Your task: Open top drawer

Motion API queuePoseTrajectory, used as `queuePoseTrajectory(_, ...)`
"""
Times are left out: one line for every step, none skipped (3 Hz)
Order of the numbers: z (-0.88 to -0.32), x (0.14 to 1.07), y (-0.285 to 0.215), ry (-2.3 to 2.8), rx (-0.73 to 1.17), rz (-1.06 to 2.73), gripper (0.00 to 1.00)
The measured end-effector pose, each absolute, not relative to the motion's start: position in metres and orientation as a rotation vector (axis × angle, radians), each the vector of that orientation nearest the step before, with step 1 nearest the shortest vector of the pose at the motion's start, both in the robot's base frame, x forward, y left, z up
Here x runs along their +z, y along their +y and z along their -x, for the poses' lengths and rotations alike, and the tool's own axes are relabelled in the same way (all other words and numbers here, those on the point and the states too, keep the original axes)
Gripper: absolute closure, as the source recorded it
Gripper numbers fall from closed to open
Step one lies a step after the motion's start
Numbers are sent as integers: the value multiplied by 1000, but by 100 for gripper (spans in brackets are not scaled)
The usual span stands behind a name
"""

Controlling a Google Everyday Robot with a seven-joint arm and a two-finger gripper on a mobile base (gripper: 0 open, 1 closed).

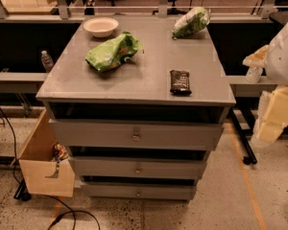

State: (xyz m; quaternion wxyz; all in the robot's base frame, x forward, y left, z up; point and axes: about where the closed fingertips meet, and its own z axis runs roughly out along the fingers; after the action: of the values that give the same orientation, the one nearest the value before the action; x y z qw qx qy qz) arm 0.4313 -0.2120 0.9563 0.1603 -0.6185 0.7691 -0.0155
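Note:
The top drawer [86, 134] is the widest grey front of three on the cabinet, with a small round metal knob [136, 136] at its centre. A dark gap shows between its upper edge and the cabinet top. My arm, with white and cream parts, hangs at the right edge of the camera view. The gripper [272, 116] is there, higher than the top drawer and well to the right of the knob, touching nothing.
On the cabinet top [149, 75] lie a white bowl [101, 26], two green bags [113, 51] [191, 22] and a dark snack bar [180, 82]. Two narrower drawers [101, 167] sit below. An open cardboard box [43, 164] stands on the floor at the left, with cables near it.

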Motion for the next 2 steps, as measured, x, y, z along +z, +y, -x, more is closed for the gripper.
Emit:
queuePoseTrajectory(-416, 905, -202, 2140, 102, 1838, 0)
queuePoseTrajectory(-403, 861, -189, 2085, 234, 1873, 0)
